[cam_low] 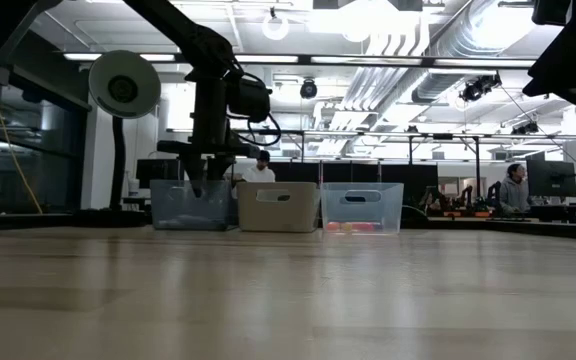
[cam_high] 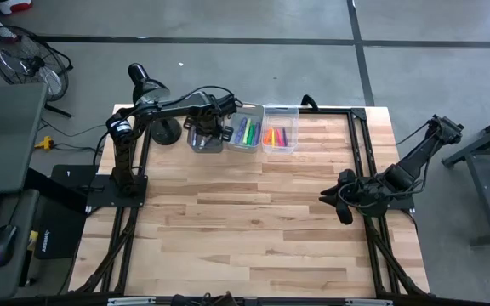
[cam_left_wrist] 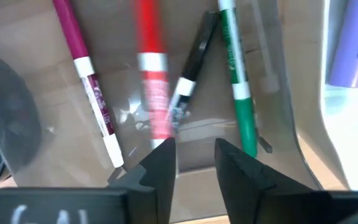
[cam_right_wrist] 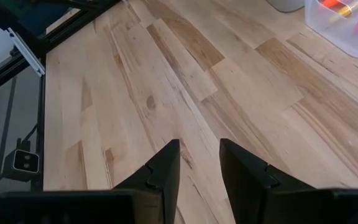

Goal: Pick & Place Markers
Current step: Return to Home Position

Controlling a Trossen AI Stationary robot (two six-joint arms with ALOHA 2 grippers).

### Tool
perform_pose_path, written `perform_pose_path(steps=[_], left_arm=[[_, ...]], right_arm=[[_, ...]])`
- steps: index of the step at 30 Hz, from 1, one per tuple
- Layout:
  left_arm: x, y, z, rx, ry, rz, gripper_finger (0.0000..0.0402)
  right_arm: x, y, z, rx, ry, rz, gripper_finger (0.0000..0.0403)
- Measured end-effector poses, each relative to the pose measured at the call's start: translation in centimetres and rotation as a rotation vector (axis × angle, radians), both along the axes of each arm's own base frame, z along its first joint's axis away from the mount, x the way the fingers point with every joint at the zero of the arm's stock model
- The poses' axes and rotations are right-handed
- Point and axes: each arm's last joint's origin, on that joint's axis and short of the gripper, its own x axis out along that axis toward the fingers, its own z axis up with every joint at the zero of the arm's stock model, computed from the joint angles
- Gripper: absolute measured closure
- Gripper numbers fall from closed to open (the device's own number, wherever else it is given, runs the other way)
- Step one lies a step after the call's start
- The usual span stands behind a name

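Note:
My left gripper (cam_left_wrist: 194, 152) is open and hangs over the leftmost clear bin (cam_high: 204, 138), pointing down into it (cam_low: 197, 178). Inside that bin are a magenta marker (cam_left_wrist: 87, 84), a blurred red marker (cam_left_wrist: 151, 81), a black-and-white marker (cam_left_wrist: 191, 68) and a green marker (cam_left_wrist: 238, 87), the red one still dropping and the others flat on the bin's floor. The middle bin (cam_high: 245, 129) holds green and purple markers, with two purple markers (cam_left_wrist: 352, 43) showing. The right bin (cam_high: 280, 133) holds orange, red and yellow markers. My right gripper (cam_right_wrist: 199, 152), narrowly open, waits over bare wood near the table's right edge (cam_high: 339, 202).
The three bins stand side by side at the table's far edge (cam_low: 278, 207). A black lamp (cam_high: 147, 85) stands just left of them. Bare wooden tabletop (cam_high: 245, 229) stretches across the middle and near side. A person (cam_low: 513, 190) sits in the room beyond.

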Motion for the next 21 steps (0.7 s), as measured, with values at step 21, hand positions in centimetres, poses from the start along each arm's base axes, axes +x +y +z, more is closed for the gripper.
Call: perform_pose_path(steps=[21], left_arm=[[2.2, -6.7, 3.4, 0.024, -0.093, -0.341, 0.0278]], right_arm=[[-0.5, -0.4, 0.5, 0.007, -0.032, 0.029, 0.0300]])
